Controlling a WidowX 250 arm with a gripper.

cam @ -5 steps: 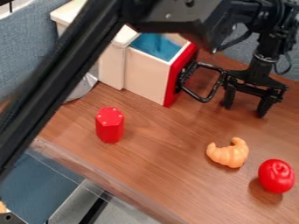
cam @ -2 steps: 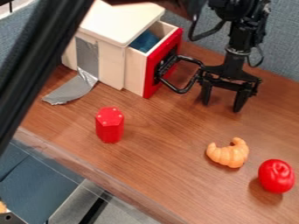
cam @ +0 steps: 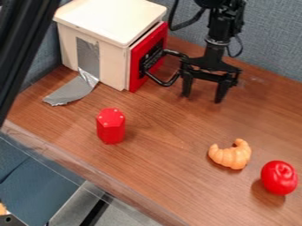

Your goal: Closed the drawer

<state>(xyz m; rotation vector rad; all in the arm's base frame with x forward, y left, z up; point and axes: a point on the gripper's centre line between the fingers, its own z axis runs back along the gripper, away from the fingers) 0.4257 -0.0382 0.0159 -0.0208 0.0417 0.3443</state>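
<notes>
Drawer (cam: 136, 65) faces lower right, long axis slanting same way; claw (cam: 203, 98) wide open, holding nothing

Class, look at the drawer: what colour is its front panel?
The drawer's front panel is red, seen best in the current camera view.

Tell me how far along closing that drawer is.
Nearly finished, by the look of it. Done: the red drawer front sits close against the wooden cabinet, with no drawer interior visible. In hand: the open gripper is at the outer side of the black handle; contact is hard to confirm. Left: perhaps a last small push, if any gap remains, then backing the gripper away.
</notes>
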